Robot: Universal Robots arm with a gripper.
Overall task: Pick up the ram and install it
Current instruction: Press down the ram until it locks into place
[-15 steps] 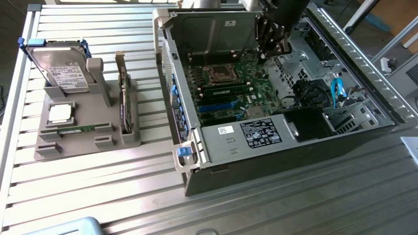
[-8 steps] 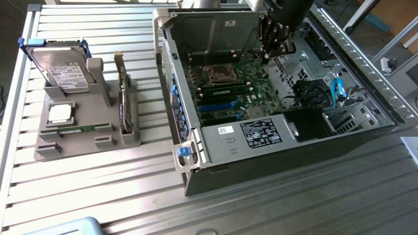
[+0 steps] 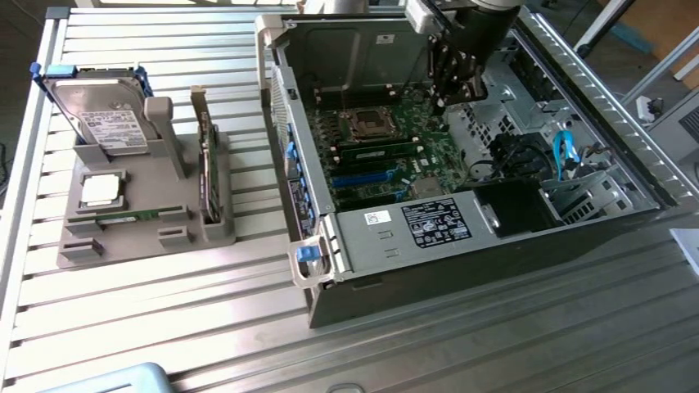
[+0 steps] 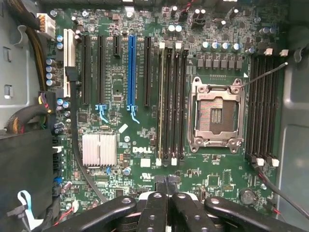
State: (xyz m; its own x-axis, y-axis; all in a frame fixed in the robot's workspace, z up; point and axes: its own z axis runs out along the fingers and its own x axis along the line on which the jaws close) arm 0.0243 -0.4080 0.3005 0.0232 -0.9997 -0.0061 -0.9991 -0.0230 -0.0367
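Okay, gripper [image 3: 457, 97] is inside the open PC case [image 3: 327, 270], which takes up the middle of the bench [image 3: 459, 352]. It hangs above the motherboard [image 3: 437, 155] on the side of the CPU socket [image 3: 361, 123]. In the wrist view the gripper [image 4: 166, 195] has its fingers [image 4: 153, 208] pressed together with no gap. A thin dark sliver sits at the tips, and it is just the pads meeting.

One ram [image 3: 377, 152] lies green and flat along a memory slot beside the socket. In the wrist view that bank's outermost slot [image 4: 161, 101] shows a pale edge where the other three are dark. It looks seated, but I can't tell if the latches are closed.

The second ram [image 3: 118, 215] lies in the grey holder [image 3: 164, 233] near the bench edge on the exterior view's left. It is below the hard drive [image 3: 104, 123] and just beside the upright expansion card [image 3: 205, 155].

My read: one stick is probably in and the other is not yet picked, but the job is just one ram, so well past halfway.
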